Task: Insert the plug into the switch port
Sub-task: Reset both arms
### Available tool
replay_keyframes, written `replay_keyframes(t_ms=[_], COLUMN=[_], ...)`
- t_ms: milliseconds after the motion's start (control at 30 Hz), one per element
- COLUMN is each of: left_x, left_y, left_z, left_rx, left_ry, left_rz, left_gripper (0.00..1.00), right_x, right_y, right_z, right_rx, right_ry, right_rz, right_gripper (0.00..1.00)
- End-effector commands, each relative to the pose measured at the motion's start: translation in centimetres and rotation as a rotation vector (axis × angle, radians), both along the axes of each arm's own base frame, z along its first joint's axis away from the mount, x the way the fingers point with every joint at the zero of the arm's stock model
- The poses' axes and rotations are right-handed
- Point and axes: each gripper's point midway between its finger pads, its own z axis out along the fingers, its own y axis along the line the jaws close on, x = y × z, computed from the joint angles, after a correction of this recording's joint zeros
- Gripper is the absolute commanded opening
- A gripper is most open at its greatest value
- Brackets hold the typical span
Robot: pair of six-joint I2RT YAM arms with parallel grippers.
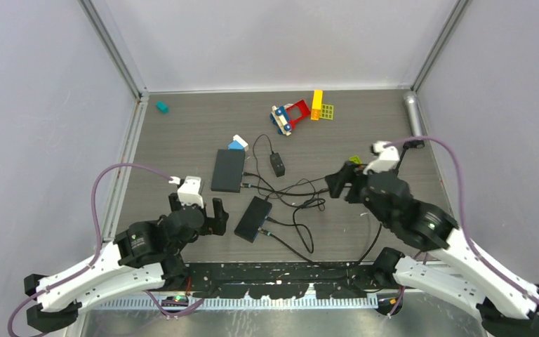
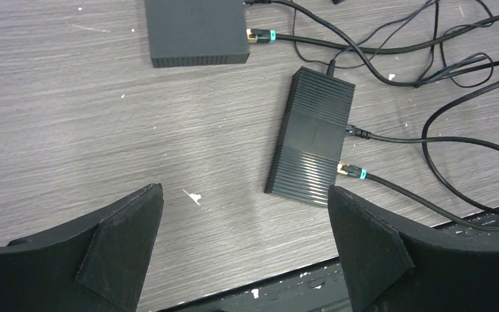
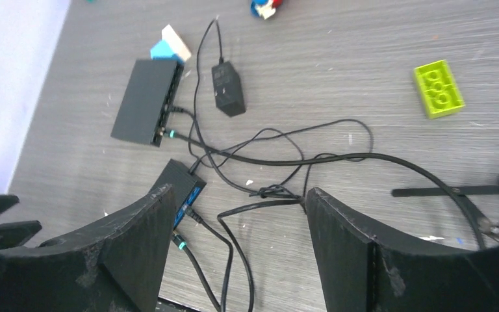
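Observation:
The ribbed black switch [image 2: 315,136] lies on the table ahead of my left gripper [image 2: 243,218], which is open and empty, its fingers [image 2: 127,227] wide apart. A teal-banded plug [image 2: 351,171] sits in the switch's side, with a second black plug [image 2: 357,132] just above it. From above, the switch [image 1: 253,218] lies between both arms. My right gripper [image 3: 239,195] is open over loose black cable [image 3: 266,201], holding nothing; the switch's blue port face [image 3: 188,195] and the teal-banded plug [image 3: 180,243] show beside its left finger.
A flat black box [image 1: 228,170] with its own teal-banded plug [image 2: 258,36] lies farther back, beside a power adapter [image 1: 277,164]. Tangled cables [image 1: 298,193] spread across the centre. A green brick [image 3: 438,89], a coloured toy [image 1: 291,116] and a teal block [image 1: 162,107] lie beyond.

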Motion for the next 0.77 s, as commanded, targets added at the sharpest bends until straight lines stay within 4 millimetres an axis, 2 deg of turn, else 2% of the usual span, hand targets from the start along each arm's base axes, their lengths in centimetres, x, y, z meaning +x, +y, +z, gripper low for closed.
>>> replay_keyframes(t_ms=[0, 167, 300, 733], left_x=[0.1, 0.2, 0.1, 0.2], left_y=[1.2, 1.7, 2.0, 2.0], left_z=[0.7, 1.2, 1.4, 1.2], left_rx=[-0.019, -0.082, -0.102, -0.079], left_ry=[-0.014, -0.057, -0.064, -0.058], left_rz=[0.063, 0.069, 0.078, 0.083], left_gripper=[1.0, 1.0, 1.0, 1.0], right_x=[-1.0, -2.1, -2.5, -2.8], right_y=[-5.2, -9.1, -10.7, -11.6], right_z=[2.0, 3.2, 3.1, 1.7], right_rx=[0.055, 0.07, 0.078, 0.042], right_ry=[-0.084, -0.184, -0.212, -0.208], right_rz=[-0.171, -0.257, -0.299, -0.32], right_gripper=[0.78, 0.78, 0.78, 0.79])
